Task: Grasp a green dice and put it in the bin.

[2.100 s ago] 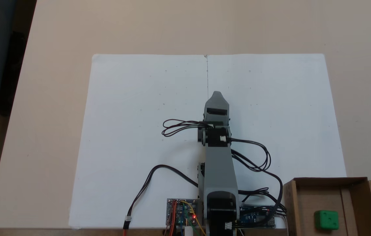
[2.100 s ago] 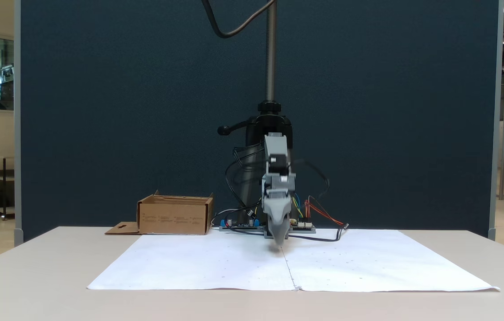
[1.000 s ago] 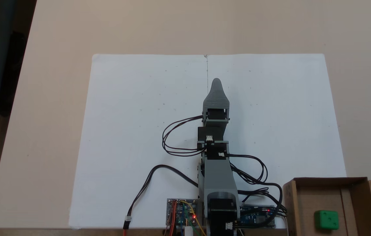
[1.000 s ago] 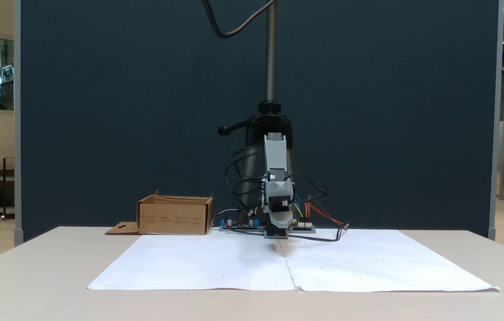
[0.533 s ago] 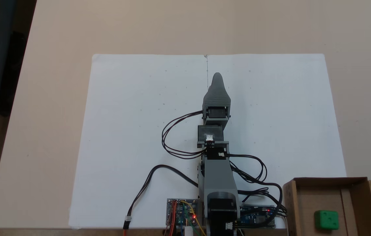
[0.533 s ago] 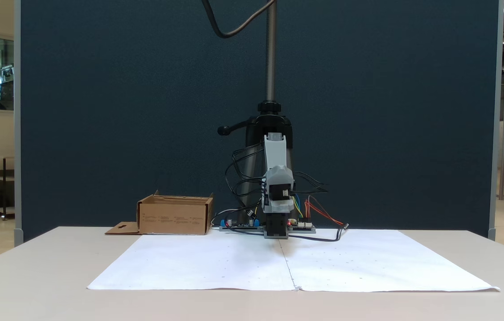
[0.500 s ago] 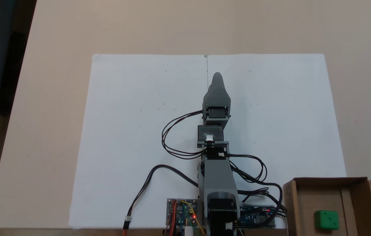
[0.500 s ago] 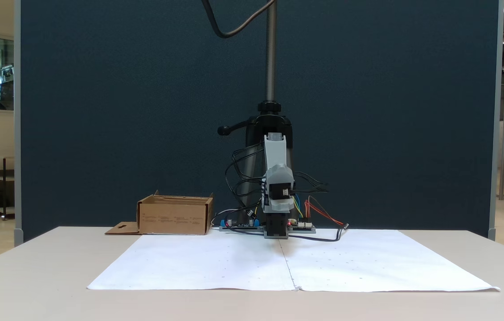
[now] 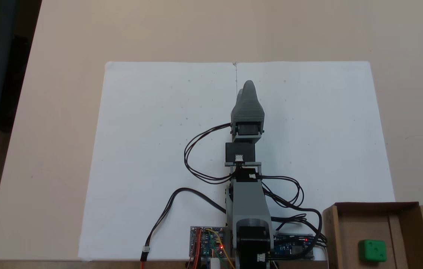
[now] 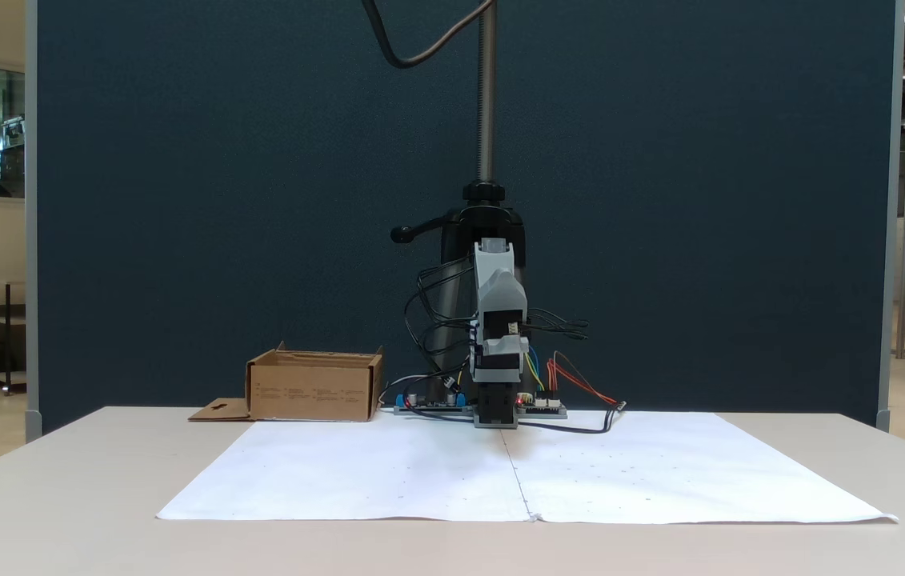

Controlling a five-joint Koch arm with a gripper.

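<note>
The green dice (image 9: 372,250) lies on the floor of the bin (image 9: 405,224), a shallow brown cardboard box at the bottom right of a fixed view. In the other fixed view the bin (image 10: 314,389) stands at the left, and its walls hide the dice. My gripper (image 9: 247,85) is stretched out over the white paper, far from the bin. Its grey jaws are partly open, with nothing between them. It points toward the camera, raised above the table, in a fixed view (image 10: 500,292).
A large white paper sheet (image 9: 151,130) covers the tan table (image 9: 65,37). Black cables (image 9: 196,160) loop off the arm on both sides, and circuit boards (image 9: 207,244) sit by the arm's base. A dark blue partition (image 10: 180,200) and a stand pole (image 10: 486,88) rise behind.
The gripper swung up from pointing down at the paper to reaching forward, and its tip moved farther from the base. The dice and the bin stayed put.
</note>
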